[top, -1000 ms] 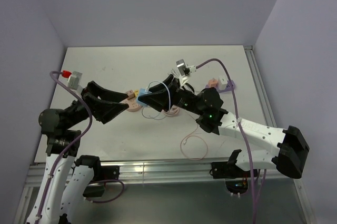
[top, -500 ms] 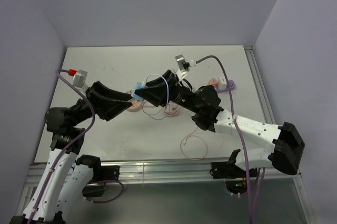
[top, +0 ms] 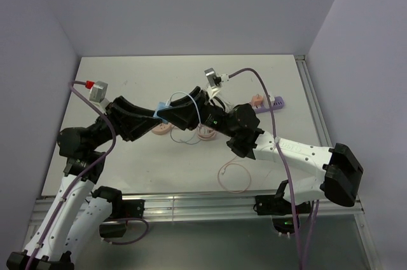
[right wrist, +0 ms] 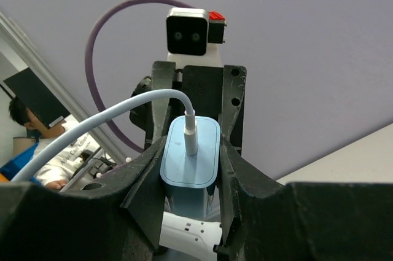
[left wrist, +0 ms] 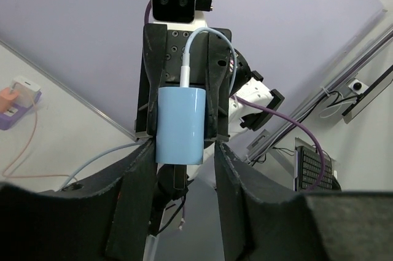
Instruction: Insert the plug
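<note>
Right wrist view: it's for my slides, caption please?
Right fingers clamp the blue charger, white cable attached, left wrist camera facing.

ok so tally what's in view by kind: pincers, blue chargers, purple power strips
pincers: 2 (left pincer, right pincer)
blue charger: 1
purple power strip: 1
total: 4

The left gripper (left wrist: 178, 156) and right gripper (right wrist: 190, 150) meet above mid-table around the blue plug (left wrist: 180, 123), blocking passage there. Pink cable reels (top: 162, 129) lie directly beneath. A pink cable loop (top: 219, 175) occupies the front. The table (top: 127, 79) offers open surface at rear left.
</note>
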Tool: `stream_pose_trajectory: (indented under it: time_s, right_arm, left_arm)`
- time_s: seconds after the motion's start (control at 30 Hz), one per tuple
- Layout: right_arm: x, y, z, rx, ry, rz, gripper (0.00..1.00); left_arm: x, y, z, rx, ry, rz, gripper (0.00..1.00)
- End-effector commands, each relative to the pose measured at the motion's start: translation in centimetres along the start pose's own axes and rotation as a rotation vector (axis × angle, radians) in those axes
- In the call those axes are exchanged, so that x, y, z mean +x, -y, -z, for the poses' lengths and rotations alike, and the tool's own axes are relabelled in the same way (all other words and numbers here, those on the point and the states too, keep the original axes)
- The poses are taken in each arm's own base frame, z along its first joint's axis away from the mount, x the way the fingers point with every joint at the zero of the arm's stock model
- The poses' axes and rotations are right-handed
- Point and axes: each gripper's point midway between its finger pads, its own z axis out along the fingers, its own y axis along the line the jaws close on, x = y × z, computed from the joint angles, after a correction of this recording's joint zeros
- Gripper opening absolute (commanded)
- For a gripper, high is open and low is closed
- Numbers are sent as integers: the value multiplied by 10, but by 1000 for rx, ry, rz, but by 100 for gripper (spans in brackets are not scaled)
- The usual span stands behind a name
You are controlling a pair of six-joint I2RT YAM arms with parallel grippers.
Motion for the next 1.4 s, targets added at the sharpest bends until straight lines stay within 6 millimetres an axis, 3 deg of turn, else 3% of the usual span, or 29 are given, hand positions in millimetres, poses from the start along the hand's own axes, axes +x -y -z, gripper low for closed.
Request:
stream_pose_trajectory:
  time_s: [0.0,0.2,0.27,0.3,0.33,0.37,0.4,0.43,0.47,0.5,0.53,0.57,0.73,0.87,0.9,0.97,1.03,1.07,1.1,1.17,1.3,1.37]
  right_arm:
    - [-25,-30,-11,-83,72,26,0]
    - [-24,-27,-8,-64,77,31,0]
    - [-22,-27,-10,-60,60,34,0]
    - [-20,-27,-10,-59,45,33,2]
    - [-22,-29,-13,-59,35,46,10]
    - [-12,-17,-12,-3,-19,42,20]
    - [-12,-17,-11,19,-37,53,44]
    - [-15,-15,-12,44,-51,99,52]
    - [-4,3,-5,136,-114,94,65]
    - [-1,7,-1,163,-143,106,70]
    - [-6,10,4,186,-153,152,76]
    - [4,23,15,248,-211,155,81]
    - [9,46,61,349,-304,260,91]
    - [9,76,99,468,-380,342,92]
    - [4,85,111,515,-385,375,92]
    - [-9,112,138,707,-376,415,91]
    - [-42,123,156,872,-298,490,90]
    - [-46,124,163,909,-307,508,88]
    - [-61,111,158,893,-285,550,88]
    - [-74,97,153,864,-285,588,87]
    - [-112,51,124,740,-221,665,88]
    - [-109,38,110,656,-249,653,88]
  left_arm:
    - [-5,8,-3,35,24,-25,46]
    - [-4,10,-3,37,16,-37,25]
    - [-4,7,-3,22,15,-32,0]
    - [-5,7,-4,17,16,-34,0]
    - [-4,7,-4,16,11,-38,0]
    - [-2,1,-3,-8,-4,-35,0]
    - [-4,4,-4,-14,-7,-53,0]
    - [-4,3,-3,-27,-10,-65,0]
    - [1,-5,-1,-66,-31,-73,0]
    - [-2,-1,-1,-72,-30,-99,0]
    - [-3,-5,0,-98,-31,-142,0]
    - [-3,-6,1,-112,-38,-154,0]
    - [-7,-9,7,-193,-51,-241,0]
    - [-13,-8,11,-249,-63,-301,0]
    - [-19,2,11,-242,-60,-329,0]
    - [-18,1,16,-277,-85,-355,0]
    - [-20,3,20,-312,-94,-379,0]
    - [-20,4,21,-316,-103,-383,0]
    - [-16,9,21,-288,-130,-389,0]
    - [-8,10,22,-267,-175,-385,0]
    - [5,23,24,-189,-234,-377,0]
    - [15,30,25,-136,-274,-350,1]
